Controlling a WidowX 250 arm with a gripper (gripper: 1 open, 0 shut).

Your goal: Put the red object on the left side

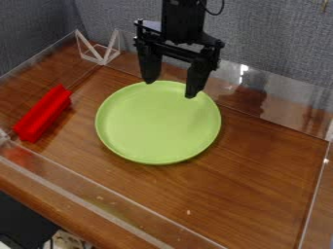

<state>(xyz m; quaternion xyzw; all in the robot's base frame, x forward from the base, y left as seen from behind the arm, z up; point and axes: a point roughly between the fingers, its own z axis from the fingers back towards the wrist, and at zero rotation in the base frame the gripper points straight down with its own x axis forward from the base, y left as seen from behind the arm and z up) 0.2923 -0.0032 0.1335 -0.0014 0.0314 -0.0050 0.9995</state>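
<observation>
A small bright red bar-shaped block, the red object, lies on the wooden table at the left, next to the left clear wall. A light green round plate sits in the middle of the table. My gripper hangs over the far rim of the plate, black fingers pointing down and spread apart, with nothing between them. It is well to the right of the red object and apart from it.
Clear acrylic walls ring the wooden table on all sides. A small white wire-like stand sits in the far left corner. A grey fabric backdrop is behind.
</observation>
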